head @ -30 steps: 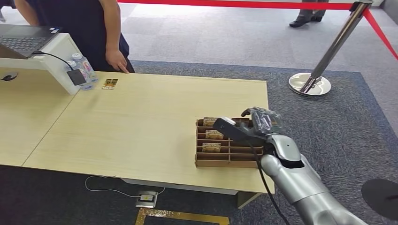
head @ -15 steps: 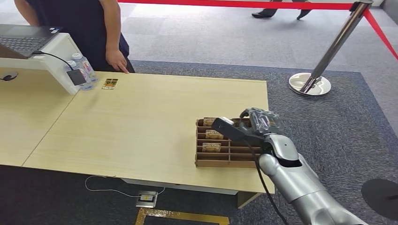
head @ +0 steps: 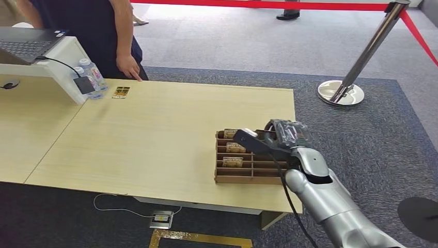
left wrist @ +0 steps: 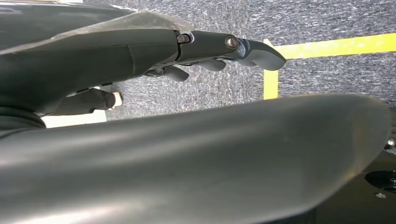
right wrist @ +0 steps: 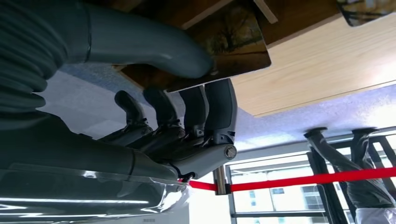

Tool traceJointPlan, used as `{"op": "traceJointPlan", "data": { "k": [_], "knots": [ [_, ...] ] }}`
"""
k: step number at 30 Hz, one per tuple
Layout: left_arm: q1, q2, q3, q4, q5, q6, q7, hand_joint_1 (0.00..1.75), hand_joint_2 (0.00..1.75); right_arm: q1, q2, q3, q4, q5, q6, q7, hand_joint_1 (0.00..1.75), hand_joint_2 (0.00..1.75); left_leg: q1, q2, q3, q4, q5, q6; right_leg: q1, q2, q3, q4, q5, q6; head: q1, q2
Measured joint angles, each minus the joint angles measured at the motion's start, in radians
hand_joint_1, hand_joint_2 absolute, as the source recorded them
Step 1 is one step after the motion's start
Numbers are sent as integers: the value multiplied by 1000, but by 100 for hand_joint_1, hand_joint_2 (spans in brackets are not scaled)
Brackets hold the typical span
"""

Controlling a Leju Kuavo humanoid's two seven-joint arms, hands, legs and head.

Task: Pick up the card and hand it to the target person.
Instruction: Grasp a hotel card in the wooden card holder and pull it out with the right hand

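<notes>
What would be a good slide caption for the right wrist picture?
Right robot hand pinching a card between thumb and fingers, above the wooden table.

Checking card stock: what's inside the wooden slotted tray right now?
The wooden tray shows three cards in its left slots. The right hand pinches another card at the far right, hiding those slots.

No text can be read on the cards, bottles or laptop.
</notes>
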Motion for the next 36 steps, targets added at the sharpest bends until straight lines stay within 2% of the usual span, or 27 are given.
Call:
{"op": "traceJointPlan", "data": {
  "k": [16, 36],
  "knots": [
    [0, 0, 0, 0, 3, -6, -2, 0, 0, 17, -3, -4, -34, 12, -2, -12, 175, 175, 0, 0, 0, 0, 0, 0, 0, 0, 0, 0, 0, 0, 0, 0],
    [0, 0, 1, 0, 28, 0, -13, 0, 0, 44, -35, 1, -270, -20, 68, -54, 175, 175, 0, 0, -1, 0, 0, 0, 0, 0, -1, 0, 0, 0, 0, 0]
  ]
}}
